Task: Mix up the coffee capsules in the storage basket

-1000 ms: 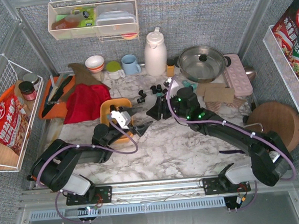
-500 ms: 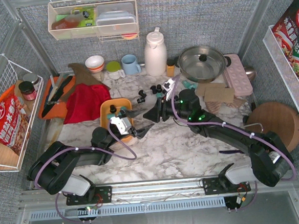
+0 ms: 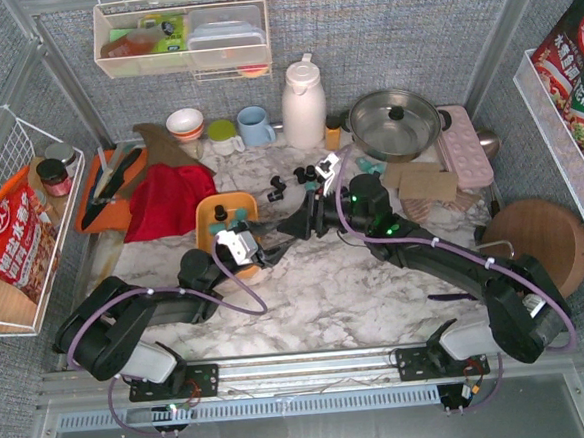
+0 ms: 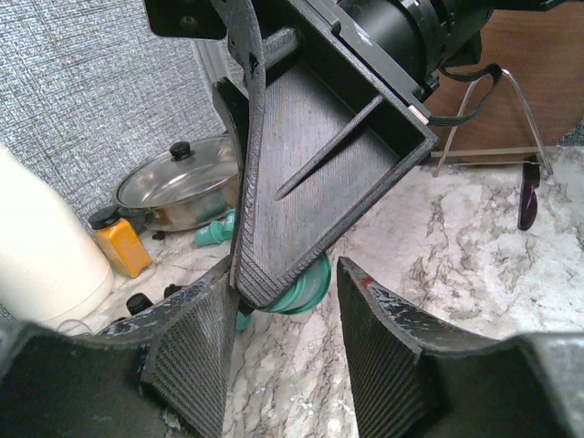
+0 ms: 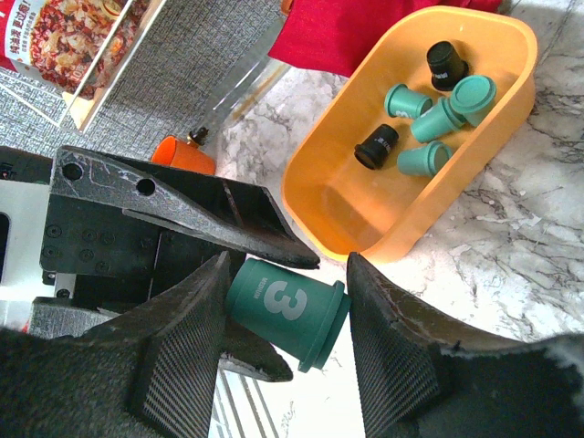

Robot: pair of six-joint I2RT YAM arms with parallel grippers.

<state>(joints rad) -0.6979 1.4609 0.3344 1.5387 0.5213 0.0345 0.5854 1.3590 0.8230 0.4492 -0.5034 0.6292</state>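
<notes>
Overhead, the storage basket is seen on the marble table, left of centre. The left gripper is placed just to its right, and the right gripper is met there tip to tip. Loose coffee capsules are scattered farther back.

From the left wrist, the left jaws are shown apart, with a finger of the right gripper and a teal capsule set between them.

From the right wrist, the right jaws are seen clamped on that teal capsule, which is marked with a 3 and held just beside the basket. Teal and black capsules are clustered at one end of the basket.
</notes>
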